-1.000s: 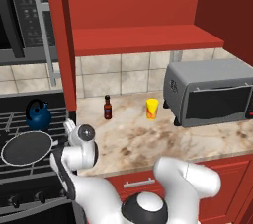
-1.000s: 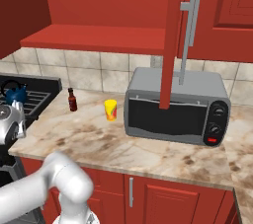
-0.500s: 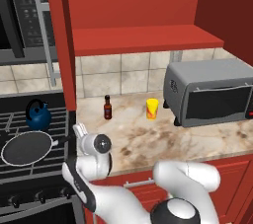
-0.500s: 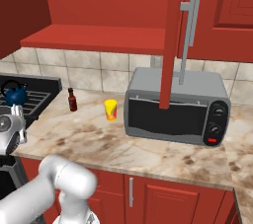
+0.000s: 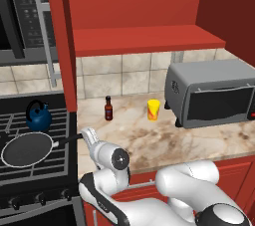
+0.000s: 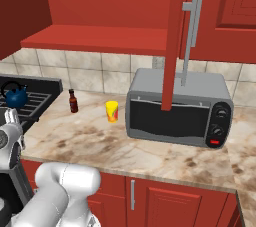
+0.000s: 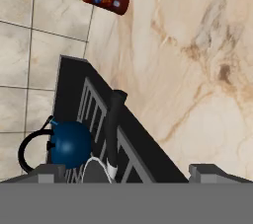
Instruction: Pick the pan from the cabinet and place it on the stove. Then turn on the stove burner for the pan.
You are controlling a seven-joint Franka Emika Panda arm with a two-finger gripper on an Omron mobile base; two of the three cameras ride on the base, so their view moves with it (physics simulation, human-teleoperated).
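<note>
The pan (image 5: pixel 27 149) sits on the stove (image 5: pixel 30 180), handle toward the counter; the gripper (image 5: pixel 89 138) hovers just beside that handle, fingers spread and empty; next, I'd drop to the front knobs (image 5: pixel 37 199) and pick the matching one.

The white jointed arm with dark joint caps (image 5: pixel 187 182) rises from the lower right of the left base view, bends low and reaches leftward, its round dark-capped wrist (image 5: pixel 118 159) sitting low near the bottom of that view. From the wrist the white hand angles up and to the left, ending in the two-finger pincer (image 5: pixel 87 136). Its two small dark finger tips (image 7: pixel 48 170) stand far apart at the bottom of the hand view, spread wide with nothing between them. In the right base view the arm's white elbow (image 6: pixel 67 183) bulks at the lower left.
</note>
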